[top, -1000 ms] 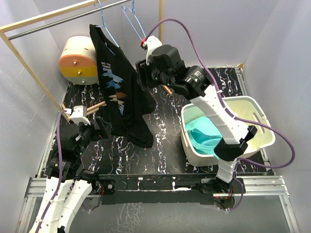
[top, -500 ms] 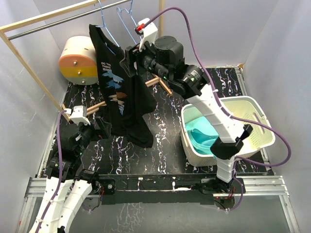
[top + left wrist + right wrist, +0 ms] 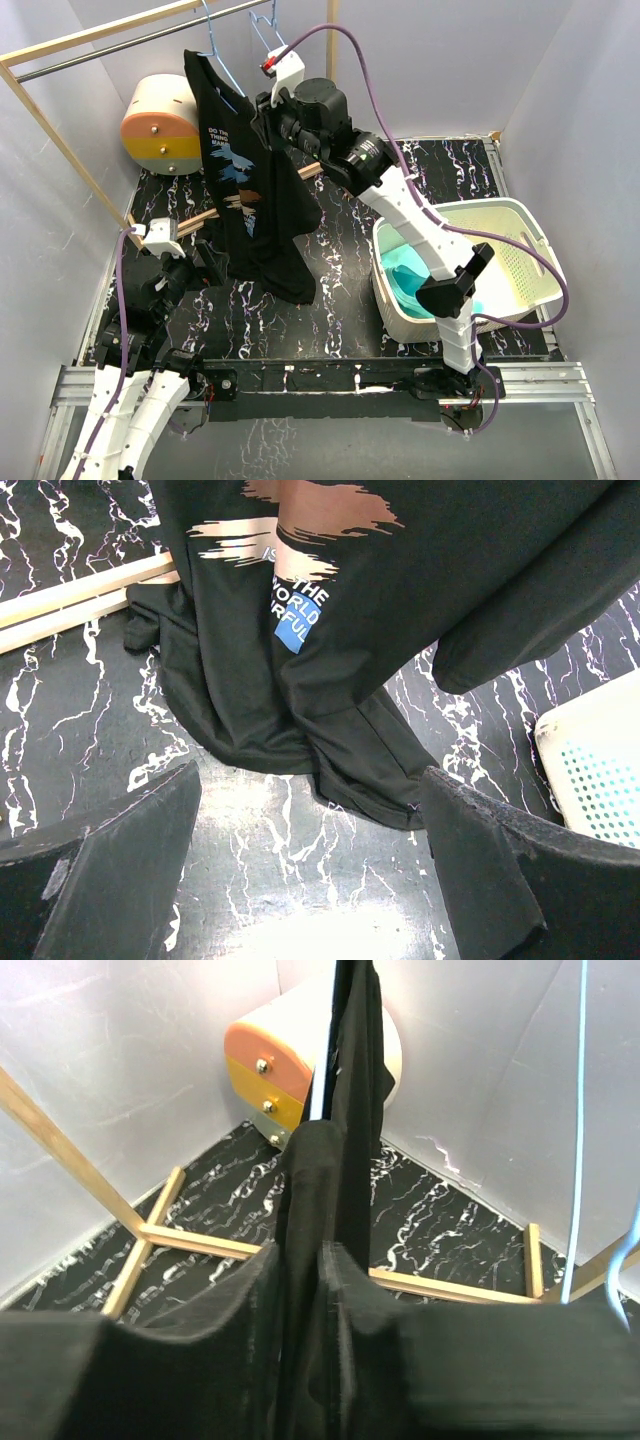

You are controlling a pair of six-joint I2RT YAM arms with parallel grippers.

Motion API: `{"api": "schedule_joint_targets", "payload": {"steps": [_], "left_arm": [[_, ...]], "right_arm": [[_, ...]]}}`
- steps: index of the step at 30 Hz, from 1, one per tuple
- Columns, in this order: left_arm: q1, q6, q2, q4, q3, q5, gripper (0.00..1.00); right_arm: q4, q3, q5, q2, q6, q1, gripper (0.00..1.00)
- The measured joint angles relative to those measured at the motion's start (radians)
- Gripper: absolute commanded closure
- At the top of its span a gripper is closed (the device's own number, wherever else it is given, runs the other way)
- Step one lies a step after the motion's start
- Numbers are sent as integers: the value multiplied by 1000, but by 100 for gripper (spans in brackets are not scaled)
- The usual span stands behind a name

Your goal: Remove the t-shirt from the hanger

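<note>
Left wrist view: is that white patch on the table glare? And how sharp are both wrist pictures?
Left wrist view: yes, glare on the glossy table; t-shirt print sharp, left fingers soft and dark. Right wrist view: right fingers blurred near the lens, cloth between them black without detail, drawer unit behind in focus.

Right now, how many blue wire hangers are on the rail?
2. One blue wire hanger carries the black t-shirt; the second hanger hangs bare to its right in the top view. None seems hidden.
</note>
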Motion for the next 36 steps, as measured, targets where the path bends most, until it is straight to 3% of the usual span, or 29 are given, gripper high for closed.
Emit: {"api": "schedule_joint_targets", "payload": {"steps": [8,36], "left_arm": [[0,-1,-4,0,0,0,11],[0,-1,-24,0,0,-9,10]], "right_arm": [[51,-30,7,-6,10,-27,92],[504,-325,-45,-208,119,-61,92]]}}
